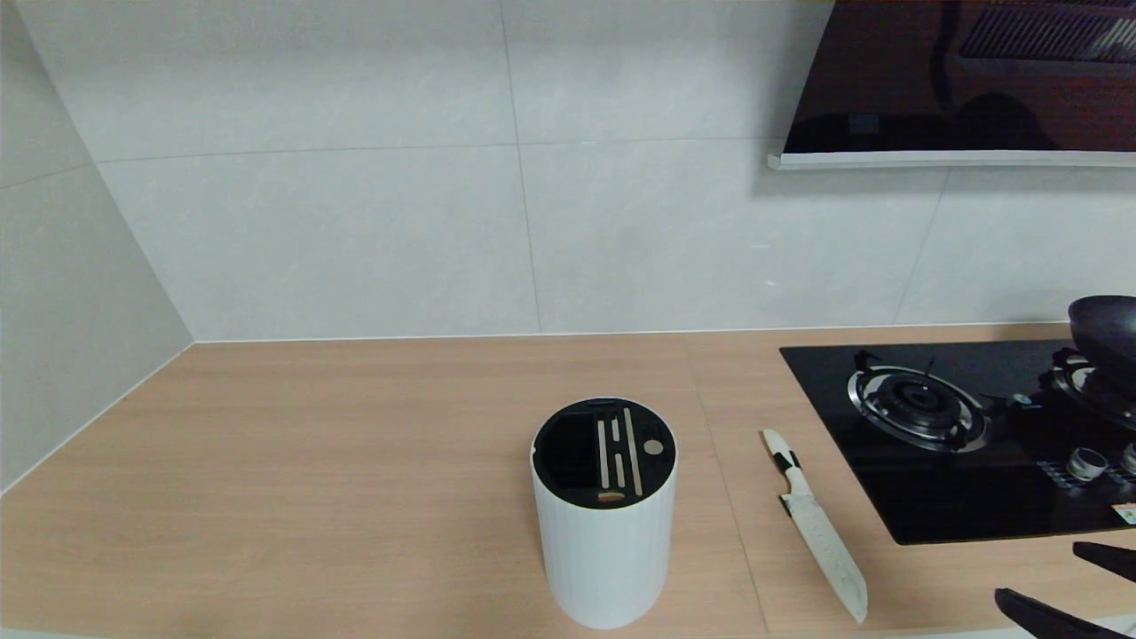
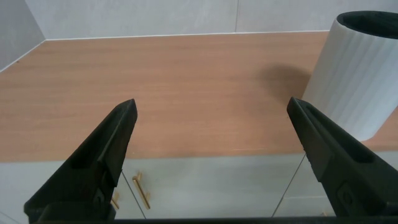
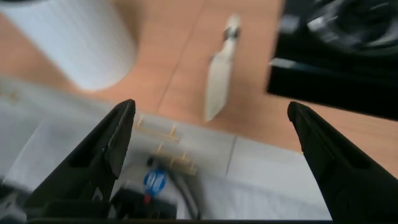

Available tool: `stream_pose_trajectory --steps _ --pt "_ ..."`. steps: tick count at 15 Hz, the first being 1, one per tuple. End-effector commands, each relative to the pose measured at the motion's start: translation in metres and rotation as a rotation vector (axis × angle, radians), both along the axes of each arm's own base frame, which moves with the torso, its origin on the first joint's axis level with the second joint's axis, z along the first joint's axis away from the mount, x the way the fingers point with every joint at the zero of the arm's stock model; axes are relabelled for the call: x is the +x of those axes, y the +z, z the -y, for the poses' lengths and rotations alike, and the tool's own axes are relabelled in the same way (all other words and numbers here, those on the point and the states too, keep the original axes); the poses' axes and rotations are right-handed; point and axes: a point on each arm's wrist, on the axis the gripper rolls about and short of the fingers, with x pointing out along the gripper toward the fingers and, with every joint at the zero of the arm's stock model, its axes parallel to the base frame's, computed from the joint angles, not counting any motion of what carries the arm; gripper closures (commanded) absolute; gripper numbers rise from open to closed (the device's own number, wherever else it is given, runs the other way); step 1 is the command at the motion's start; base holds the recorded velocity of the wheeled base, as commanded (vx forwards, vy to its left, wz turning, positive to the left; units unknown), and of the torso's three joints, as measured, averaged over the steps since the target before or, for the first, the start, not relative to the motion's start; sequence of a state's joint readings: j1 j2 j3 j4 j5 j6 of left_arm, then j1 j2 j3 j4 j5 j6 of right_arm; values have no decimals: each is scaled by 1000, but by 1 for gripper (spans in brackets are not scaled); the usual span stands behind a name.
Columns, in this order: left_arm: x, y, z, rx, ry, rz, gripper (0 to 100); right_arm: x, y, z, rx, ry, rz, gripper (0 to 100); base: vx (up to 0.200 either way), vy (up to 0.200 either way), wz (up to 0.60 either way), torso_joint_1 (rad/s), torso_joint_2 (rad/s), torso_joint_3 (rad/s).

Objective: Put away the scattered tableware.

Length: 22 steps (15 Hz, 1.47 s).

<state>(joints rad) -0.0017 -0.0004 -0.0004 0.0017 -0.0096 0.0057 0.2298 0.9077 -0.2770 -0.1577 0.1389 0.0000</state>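
Knife, white, black-banded handle

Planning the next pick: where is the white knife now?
In the head view, the white knife lies flat on the wooden countertop, right of centre, between the white ribbed holder and the black hob.

Lower centre of the head view, the white ribbed knife holder stands upright, its black top showing one wide opening, four narrow slots and a small round hole. Just right of it, well apart, the knife lies flat: white handle with black bands toward the back, pale blade pointing at the frame's bottom edge.
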Motion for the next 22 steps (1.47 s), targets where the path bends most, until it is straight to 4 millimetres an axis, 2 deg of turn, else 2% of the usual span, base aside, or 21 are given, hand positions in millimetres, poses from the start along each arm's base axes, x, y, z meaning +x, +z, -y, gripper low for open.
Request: stream_pose_trajectory --steps 1,5,7,8,9,13,18,21,22 --pt "0 0 0 0 -1 -1 0 52 -19 -24 -46 71 -154 0 0 0 0 0 0 0" --pt "0 0 0 -1 1 -1 0 102 -36 -45 -104 11 -106 0 0 0 0 0 0 0" --pt "0 0 0 -1 1 -1 0 119 -38 -54 -101 24 -96 0 0 0 0 0 0 0" --pt "0 0 0 -1 1 -1 0 119 -38 -54 -101 24 -96 0 0 0 0 0 0 0" --pt "0 0 0 -1 1 -1 0 128 -48 -62 -115 42 -135 0 0 0 0 0 0 0" --pt "0 0 0 -1 1 -1 0 142 -73 -73 -149 24 -160 0 0 0 0 0 0 0" --pt "0 0 0 -1 1 -1 0 163 -117 -80 -215 -46 -197 0 0 0 0 0 0 0" --pt "0 0 0 -1 1 -1 0 178 -147 -84 -234 -115 -159 0 0 0 0 0 0 0" --pt "0 0 0 -1 1 -1 0 181 -151 -85 -226 -142 -138 0 0 0 0 0 0 0"
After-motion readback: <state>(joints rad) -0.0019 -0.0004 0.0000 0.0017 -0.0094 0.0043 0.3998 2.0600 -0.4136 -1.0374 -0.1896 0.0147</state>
